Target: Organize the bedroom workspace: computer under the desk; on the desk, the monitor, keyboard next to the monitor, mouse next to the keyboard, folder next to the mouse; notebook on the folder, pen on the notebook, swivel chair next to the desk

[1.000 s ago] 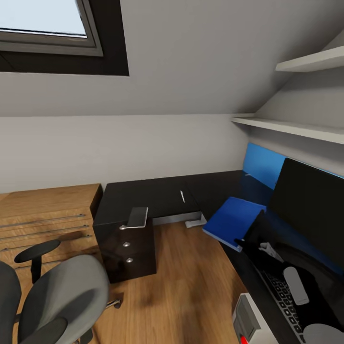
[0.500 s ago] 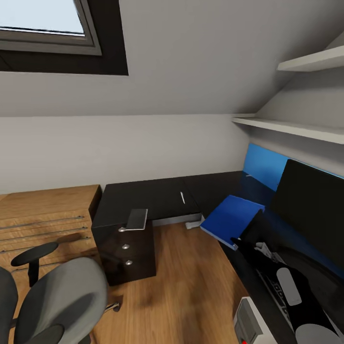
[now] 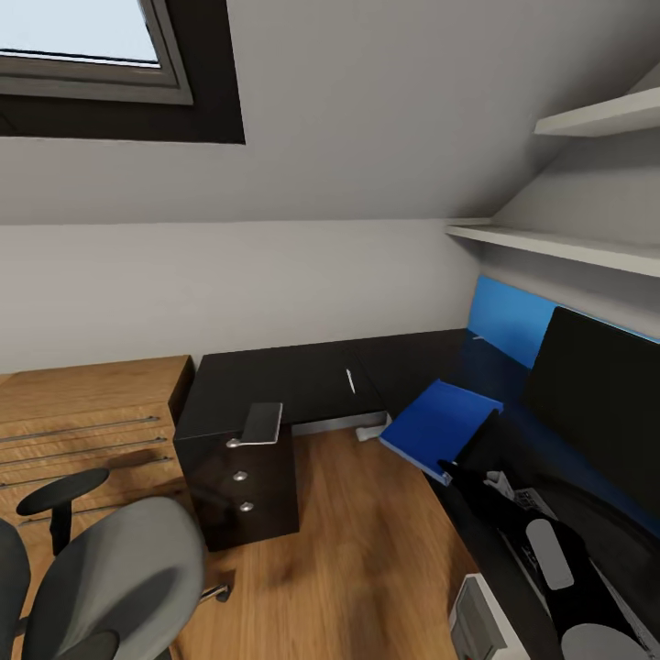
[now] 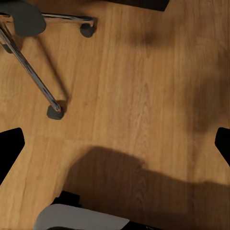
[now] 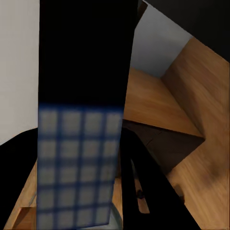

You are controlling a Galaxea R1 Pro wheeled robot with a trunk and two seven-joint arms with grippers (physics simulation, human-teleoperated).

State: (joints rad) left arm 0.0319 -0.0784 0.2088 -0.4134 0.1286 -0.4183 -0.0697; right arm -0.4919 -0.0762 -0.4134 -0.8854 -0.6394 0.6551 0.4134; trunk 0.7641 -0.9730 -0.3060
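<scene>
Sloped grey walls and a skylight frame the head view, with wood flooring point(image 3: 367, 541) below and the L-shaped black desk point(image 3: 284, 376) running along the far wall and down the right side. On its far wing lies a slim white pen point(image 3: 349, 379), and a dark grey flat object point(image 3: 260, 423) sits at the corner above the black drawers point(image 3: 240, 481) with their round silver knobs. A low light-wood cabinet point(image 3: 82, 412) stands to the left of the desk. The bright blue folder point(image 3: 440, 423) is tilted at the desk's inner edge, its near corner at the tip of the right gripper point(image 3: 451, 469); whether those fingers clamp it I cannot tell from here. The monitor point(image 3: 600, 403) stands on the right wing, black screen facing us, and a strip of keyboard point(image 3: 530, 541) peeks beside the right arm. The computer point(image 3: 477, 614), light grey, sits low at the bottom edge, by the desk's edge. The grey swivel chair point(image 3: 110, 587) sits bottom left, well apart from the desk. Over to the left wrist view: floorboards, the chair's chrome legs and castors point(image 4: 55, 111), and the left gripper point(image 4: 115, 143) with its dark fingertips point(image 4: 9, 148) spread wide apart. Right wrist view now: a dark panel with a blue-white grid point(image 5: 79, 163) sits right up against the camera, fingers point(image 5: 148, 187) dark alongside it, grip impossible to judge.
</scene>
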